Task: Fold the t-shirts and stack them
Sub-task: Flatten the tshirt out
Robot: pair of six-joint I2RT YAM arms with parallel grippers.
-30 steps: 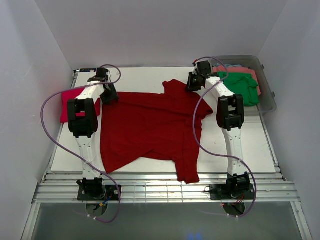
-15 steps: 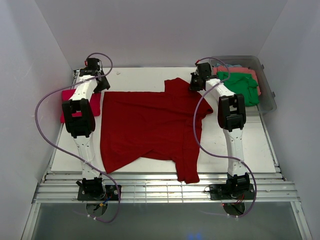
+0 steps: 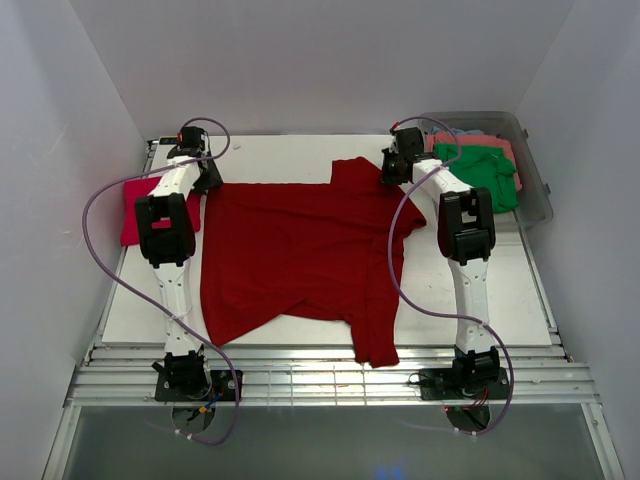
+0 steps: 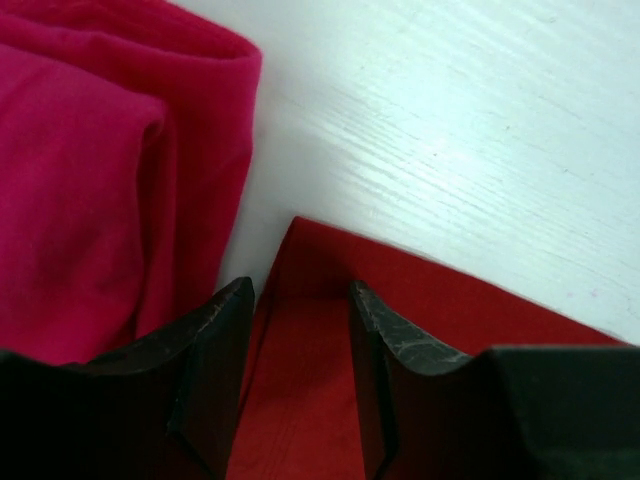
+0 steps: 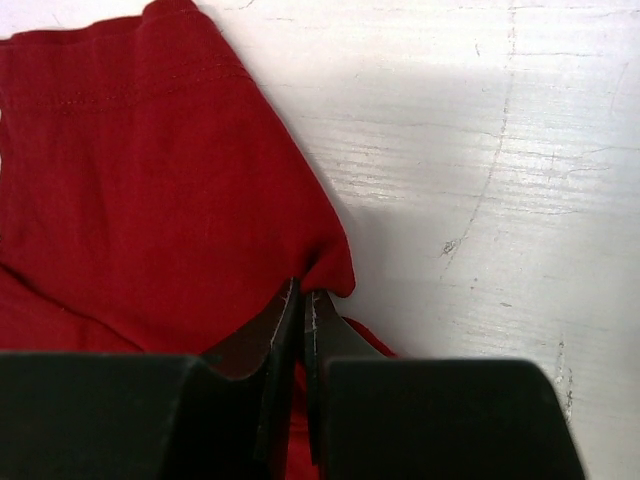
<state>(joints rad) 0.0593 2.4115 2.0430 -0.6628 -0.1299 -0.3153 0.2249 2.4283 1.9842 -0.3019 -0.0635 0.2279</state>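
The dark red shirt (image 3: 300,250) lies spread on the table (image 3: 280,150), one flap reaching the table's near edge, with bare board beyond its far edge and to its right. At its far-left corner the left gripper (image 4: 298,292) stands spread, a finger on either side of the corner, with the folded pink shirt (image 4: 80,200) just beside; at its far-right edge the right gripper (image 5: 303,292) is pressed together, pinching the cloth. Only the wrist views show these grips; only the top view shows the tub (image 3: 535,205) right of it, holding a green shirt (image 3: 485,175)
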